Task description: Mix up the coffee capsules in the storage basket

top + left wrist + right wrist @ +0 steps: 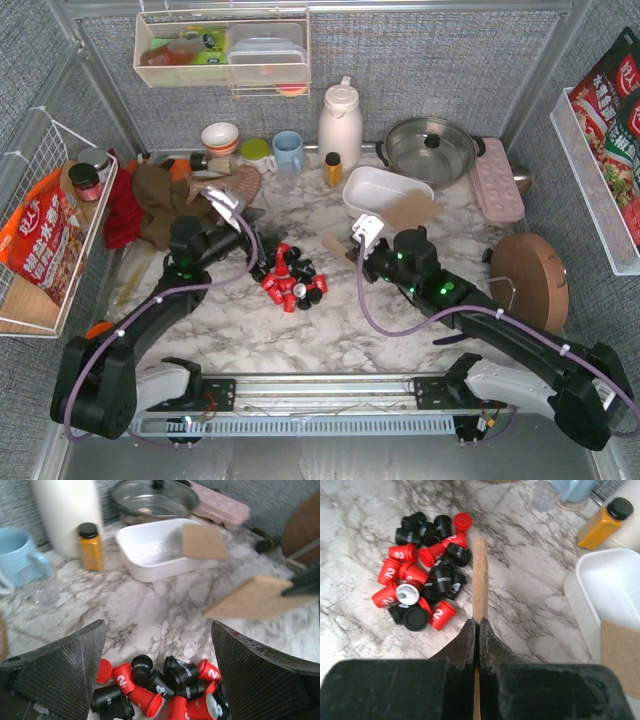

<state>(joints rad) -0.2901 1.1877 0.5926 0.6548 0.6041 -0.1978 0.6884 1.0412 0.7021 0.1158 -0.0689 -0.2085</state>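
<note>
So the capsules [165, 690] aren't in the basket [150, 565] at all. They're heaped on the desk [145, 605], right under the left hand [157, 630], which is spread wide with nothing in it. The basket sits beyond the heap and off to the right, nearer the right hand [476, 625]. That one's clenched on a thin board [480, 575], edge-on, long axis pointing away, heap just left of it. My guess is the left hand's better placed to grab.
</note>
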